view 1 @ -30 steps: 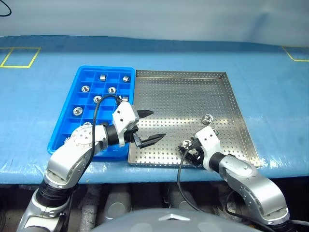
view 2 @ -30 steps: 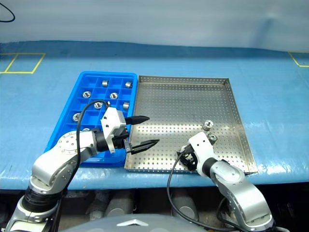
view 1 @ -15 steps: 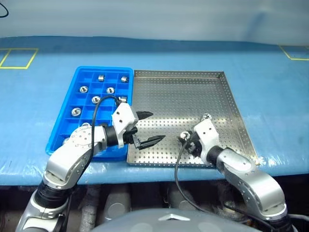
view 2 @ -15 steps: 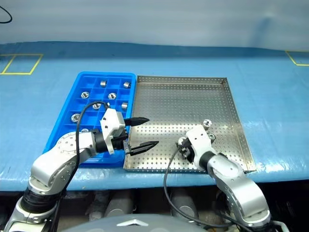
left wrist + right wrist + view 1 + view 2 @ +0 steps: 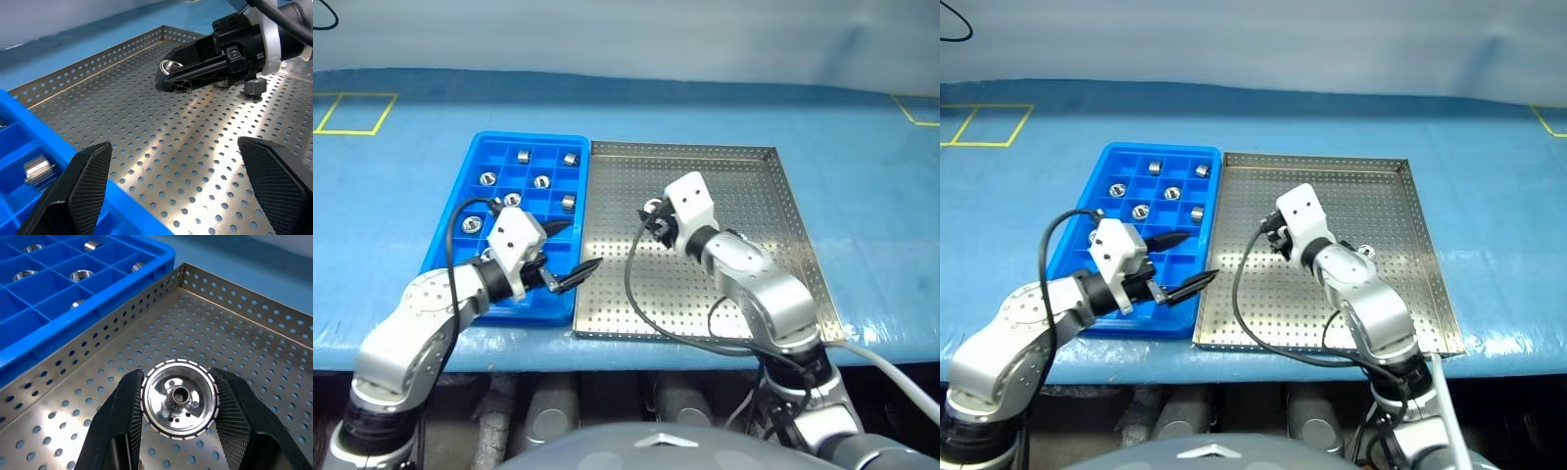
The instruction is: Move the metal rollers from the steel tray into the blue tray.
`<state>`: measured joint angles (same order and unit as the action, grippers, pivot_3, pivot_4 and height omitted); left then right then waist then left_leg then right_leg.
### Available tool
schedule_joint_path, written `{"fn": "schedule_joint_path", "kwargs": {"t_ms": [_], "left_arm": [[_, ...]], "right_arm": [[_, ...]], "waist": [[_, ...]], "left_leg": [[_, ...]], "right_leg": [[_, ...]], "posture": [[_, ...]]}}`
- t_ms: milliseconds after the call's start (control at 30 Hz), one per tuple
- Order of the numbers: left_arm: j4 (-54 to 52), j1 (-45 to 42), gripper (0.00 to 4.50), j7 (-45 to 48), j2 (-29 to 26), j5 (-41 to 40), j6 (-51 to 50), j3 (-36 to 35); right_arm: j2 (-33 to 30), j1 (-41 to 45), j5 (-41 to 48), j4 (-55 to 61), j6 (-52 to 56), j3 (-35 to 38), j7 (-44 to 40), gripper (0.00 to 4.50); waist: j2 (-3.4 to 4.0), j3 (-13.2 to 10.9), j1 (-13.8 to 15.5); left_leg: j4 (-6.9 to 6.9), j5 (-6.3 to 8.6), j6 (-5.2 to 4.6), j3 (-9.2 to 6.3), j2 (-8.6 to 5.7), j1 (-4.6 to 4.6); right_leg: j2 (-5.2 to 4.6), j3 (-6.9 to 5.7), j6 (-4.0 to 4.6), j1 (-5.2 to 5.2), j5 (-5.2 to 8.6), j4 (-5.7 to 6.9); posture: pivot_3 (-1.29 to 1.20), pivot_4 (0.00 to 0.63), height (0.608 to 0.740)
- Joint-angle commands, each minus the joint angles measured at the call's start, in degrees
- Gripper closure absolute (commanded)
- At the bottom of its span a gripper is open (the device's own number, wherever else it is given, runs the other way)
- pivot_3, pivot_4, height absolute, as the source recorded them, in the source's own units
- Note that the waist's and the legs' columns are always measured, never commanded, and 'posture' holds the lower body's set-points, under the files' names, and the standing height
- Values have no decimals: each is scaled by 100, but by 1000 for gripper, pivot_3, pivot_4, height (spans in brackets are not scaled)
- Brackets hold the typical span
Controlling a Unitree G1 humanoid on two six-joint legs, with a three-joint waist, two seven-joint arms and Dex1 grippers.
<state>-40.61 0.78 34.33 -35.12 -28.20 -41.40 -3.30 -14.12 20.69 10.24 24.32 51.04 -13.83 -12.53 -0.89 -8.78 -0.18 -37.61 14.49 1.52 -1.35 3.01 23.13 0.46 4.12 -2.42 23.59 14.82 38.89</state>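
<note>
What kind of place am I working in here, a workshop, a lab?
Likely a parts-sorting bench in a workshop or test lab: a blue-covered table with yellow taped squares, a perforated steel tray and a compartmented blue tray of metal rollers.

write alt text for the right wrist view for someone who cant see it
The right gripper, its two black fingers shut on a shiny metal roller, holds it above the perforated floor of the steel tray. Beyond the tray's rim lies the blue tray, with rollers in several of its cells.
</note>
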Motion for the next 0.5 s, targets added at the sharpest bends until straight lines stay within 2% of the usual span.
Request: {"fn": "schedule_joint_path", "kwargs": {"t_ms": [33,300,500], "left_arm": [[-528,425,0,-199,-10,-207,-64,-575],[-1126,1382,0,-632,157,-423,-147,-1096],[-1261,1669,0,-858,208,-469,-129,-1195]], "right_arm": [[282,500,-32,-214,-461,-135,-143,2791],[802,949,-86,-1106,-1040,-618,-631,2791],[1264,1292,-314,-2218,-1649,-948,-834,2791]], "waist": [[-1,-1,45],[1,-2,379],[4,-4,488]], "left_leg": [[0,0,0,0,0,0],[2,0,1,-6,2,-1],[2,-2,5,-5,2,-6]], "right_leg": [[-1,-1,0,0,0,0],[-3,-12,9,-3,5,-1],[-1,-13,11,-3,5,3]], "posture": [[228,150,740],[303,150,740],[338,150,740]]}}
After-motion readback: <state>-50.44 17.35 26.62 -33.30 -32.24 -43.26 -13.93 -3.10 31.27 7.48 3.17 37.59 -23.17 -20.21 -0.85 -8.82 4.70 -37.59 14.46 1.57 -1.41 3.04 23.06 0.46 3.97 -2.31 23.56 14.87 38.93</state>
